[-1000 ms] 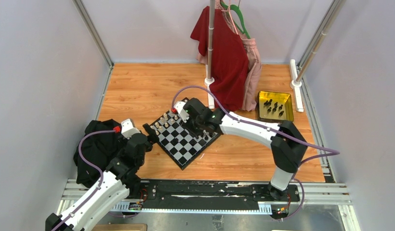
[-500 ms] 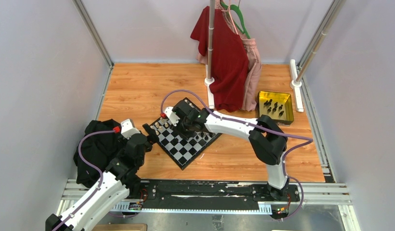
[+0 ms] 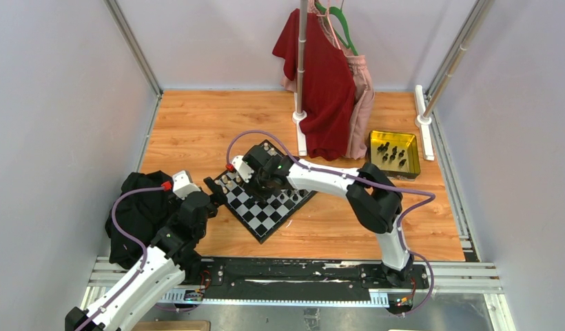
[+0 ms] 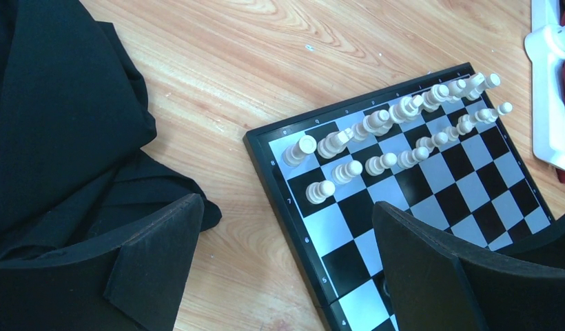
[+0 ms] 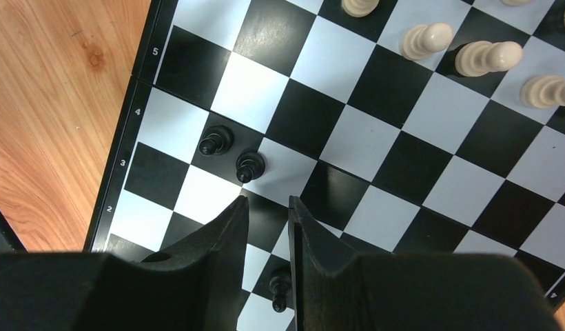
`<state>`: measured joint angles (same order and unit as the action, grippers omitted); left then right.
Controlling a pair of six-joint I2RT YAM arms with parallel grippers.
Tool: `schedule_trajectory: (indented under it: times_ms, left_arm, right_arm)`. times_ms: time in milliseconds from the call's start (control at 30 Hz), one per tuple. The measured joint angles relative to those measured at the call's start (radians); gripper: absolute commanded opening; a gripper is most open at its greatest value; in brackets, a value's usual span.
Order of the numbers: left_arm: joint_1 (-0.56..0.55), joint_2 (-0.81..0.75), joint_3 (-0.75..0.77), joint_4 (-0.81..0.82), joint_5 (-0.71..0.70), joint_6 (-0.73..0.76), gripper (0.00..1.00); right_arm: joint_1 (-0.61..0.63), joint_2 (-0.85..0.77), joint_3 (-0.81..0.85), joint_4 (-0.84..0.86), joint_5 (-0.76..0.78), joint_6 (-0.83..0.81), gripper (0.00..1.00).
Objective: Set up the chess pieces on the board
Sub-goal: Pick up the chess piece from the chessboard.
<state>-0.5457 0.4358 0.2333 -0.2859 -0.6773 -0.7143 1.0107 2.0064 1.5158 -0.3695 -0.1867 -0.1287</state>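
The board (image 3: 263, 219) lies turned diagonally at the table's middle. Cream pieces (image 3: 231, 178) stand in two rows along its far-left edge (image 4: 390, 117). A few black pieces (image 3: 288, 196) stand near its right edge, and more black pieces (image 3: 391, 153) lie in the yellow tray. My right gripper (image 3: 266, 183) hovers over the board, its jaws a narrow gap apart and empty (image 5: 266, 201). Two black pawns (image 5: 214, 141) (image 5: 249, 165) stand just beyond its tips, and a third (image 5: 280, 286) stands on the board under the gap. My left gripper (image 4: 286, 207) is wide open and empty over the board's near-left rim.
A black cloth (image 3: 138, 214) is heaped at the left beside my left arm (image 4: 52, 124). A red garment (image 3: 321, 83) hangs on a pole stand behind the board, with its white base (image 4: 552, 103) close to the board's far corner. The yellow tray (image 3: 412, 164) sits at the back right.
My right gripper has moved a little left over the board and come down lower. The left arm has not moved.
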Motion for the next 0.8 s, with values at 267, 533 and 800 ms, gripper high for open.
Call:
schedule_trajectory:
  times_ms: [267, 533, 800]
  left_arm:
    - [0.0, 0.0, 0.0, 0.0, 0.0, 0.0, 1.0]
    - [0.0, 0.0, 0.0, 0.0, 0.0, 0.0, 1.0]
    - [0.0, 0.0, 0.0, 0.0, 0.0, 0.0, 1.0]
  right_arm:
    - [0.003, 0.014, 0.023, 0.001, -0.016, 0.0, 0.32]
    - [0.006, 0.023, 0.047, 0.003, -0.031, 0.0, 0.32]
    - [0.006, 0.04, 0.049, 0.003, -0.039, 0.0, 0.32]
